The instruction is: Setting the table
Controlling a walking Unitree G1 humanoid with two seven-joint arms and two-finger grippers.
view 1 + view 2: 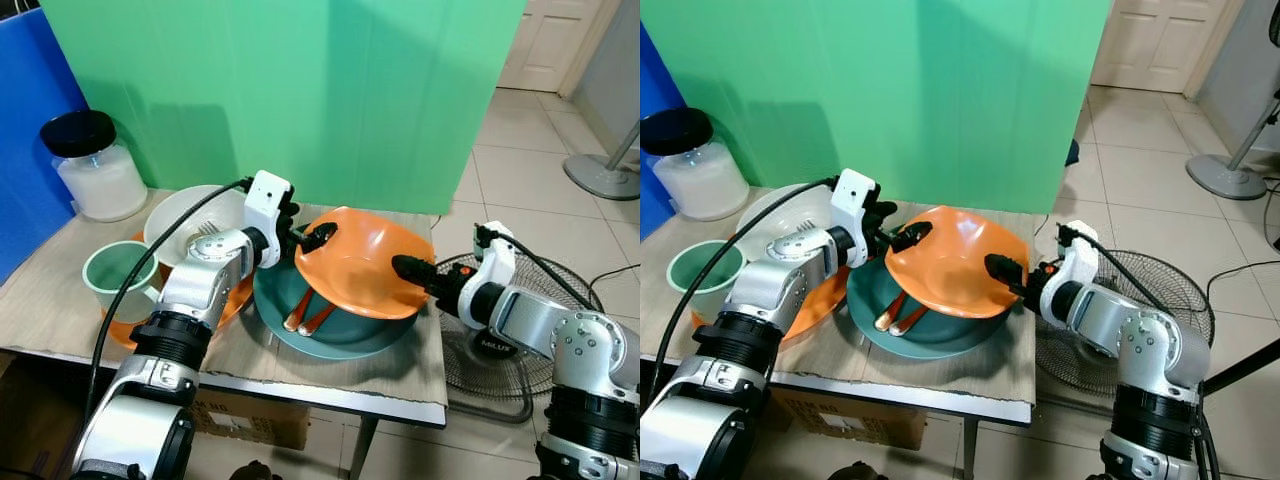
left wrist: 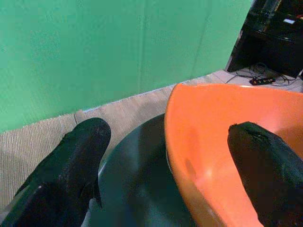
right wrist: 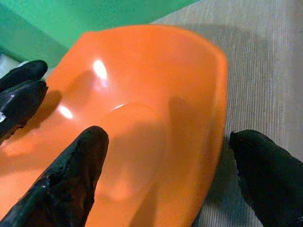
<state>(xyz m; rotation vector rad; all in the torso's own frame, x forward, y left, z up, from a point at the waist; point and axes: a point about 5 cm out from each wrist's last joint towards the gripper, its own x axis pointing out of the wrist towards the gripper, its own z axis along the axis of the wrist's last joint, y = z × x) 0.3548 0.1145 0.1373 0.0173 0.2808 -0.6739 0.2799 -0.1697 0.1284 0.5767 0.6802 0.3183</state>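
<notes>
An orange bowl sits tilted over a teal plate that holds two wooden spoons. My left gripper is at the bowl's left rim. It is open, with the rim between its fingers and a gap on the outer side. My right gripper is at the right rim, also open, with one finger over the bowl's inside and the other outside. The right wrist view shows the left fingertips across the bowl.
Left of the plate are a white bowl with a fork, a green mug and an orange plate. A lidded jar stands at the back left. A floor fan stands beyond the table's right edge, and a green screen backs the table.
</notes>
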